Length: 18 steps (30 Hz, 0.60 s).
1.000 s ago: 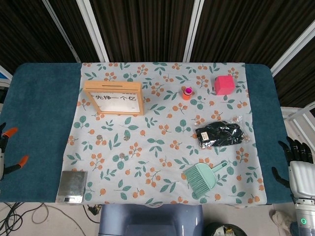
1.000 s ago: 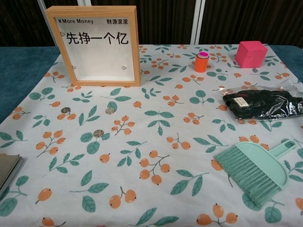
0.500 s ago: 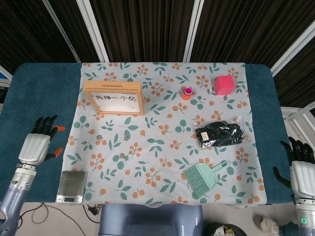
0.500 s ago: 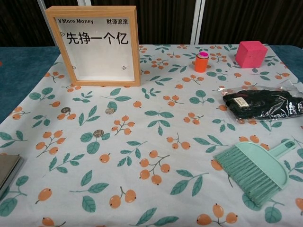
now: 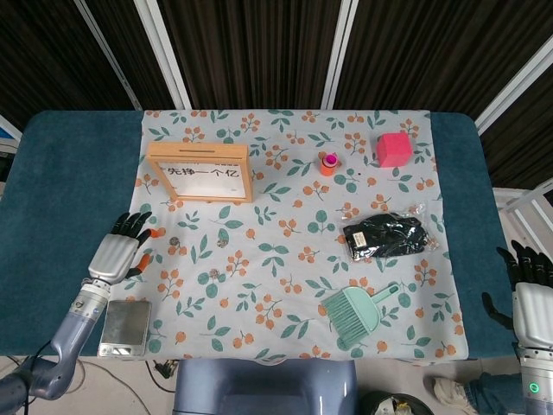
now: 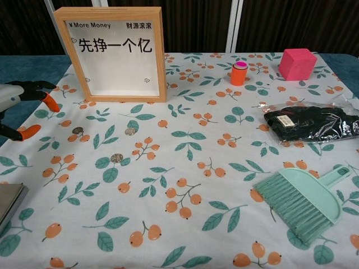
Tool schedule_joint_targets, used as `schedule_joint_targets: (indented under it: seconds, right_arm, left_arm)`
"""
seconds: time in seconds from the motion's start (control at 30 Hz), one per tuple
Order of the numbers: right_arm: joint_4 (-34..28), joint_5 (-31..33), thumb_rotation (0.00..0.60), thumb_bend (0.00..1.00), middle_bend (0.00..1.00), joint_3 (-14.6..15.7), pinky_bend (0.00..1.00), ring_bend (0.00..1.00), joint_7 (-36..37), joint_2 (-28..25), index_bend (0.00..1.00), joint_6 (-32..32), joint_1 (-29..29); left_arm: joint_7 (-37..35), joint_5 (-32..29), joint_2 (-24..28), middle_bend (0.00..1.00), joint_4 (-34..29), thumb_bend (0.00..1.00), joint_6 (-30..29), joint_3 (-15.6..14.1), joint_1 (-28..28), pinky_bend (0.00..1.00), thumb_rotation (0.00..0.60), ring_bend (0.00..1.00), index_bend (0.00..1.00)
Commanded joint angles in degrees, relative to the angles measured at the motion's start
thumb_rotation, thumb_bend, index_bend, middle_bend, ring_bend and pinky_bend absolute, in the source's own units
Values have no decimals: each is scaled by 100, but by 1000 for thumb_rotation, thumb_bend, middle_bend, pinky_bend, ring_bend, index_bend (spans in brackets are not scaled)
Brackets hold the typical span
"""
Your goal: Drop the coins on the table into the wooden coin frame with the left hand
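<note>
Lying on the cloth (image 6: 185, 162): three coins (image 6: 116, 158), one wooden coin frame (image 6: 115, 54).

Left hand (image 5: 116, 252) reaches forward on its extended arm, fingers spread, holding nothing; right hand (image 5: 530, 298) is well apart, fingers apart and empty

A teal-topped table (image 5: 69, 181) carries a floral cloth (image 5: 285, 259) over its middle. On the cloth stand a wooden coin frame (image 5: 200, 172) far left, an orange bottle (image 5: 327, 163) and a pink cube (image 5: 393, 149) far right. Three small discs, likely coins (image 6: 116, 158), lie near the frame. A black packet (image 5: 386, 235) and green brush (image 5: 359, 311) lie right; a metal scale (image 5: 126, 327) sits near left.
</note>
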State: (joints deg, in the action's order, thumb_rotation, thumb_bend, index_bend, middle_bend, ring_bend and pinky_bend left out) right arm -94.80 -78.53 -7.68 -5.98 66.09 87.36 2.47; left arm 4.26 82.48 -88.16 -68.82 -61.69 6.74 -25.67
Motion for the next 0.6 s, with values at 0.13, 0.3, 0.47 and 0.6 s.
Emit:
schedule_joint_targets:
  seconds: [0.13,0.3,0.47,0.6]
  right_arm:
    - [-4,19,600,394,72,-12,0,27,0,1,169,-1,-1]
    - [-11,30,600,395,72,-19,0,28,-6,0,169,3,-6]
    - [-16,63,600,394,72,-28,0,27,-12,-1,169,-6,-10]
    - [-27,84,600,395,72,-40,0,27,-24,-1,169,-4,-11]
  left_arm:
    - [11,-62,-321,0,376,445,133,77,-222,0,600,0,332]
    - [43,-113,-544,0,660,443,220,88,-343,0,600,0,343]
    - [59,-162,-691,0,880,443,294,54,-395,0,600,0,399]
    - [65,-215,-811,0,1111,443,330,39,-421,0,600,0,389]
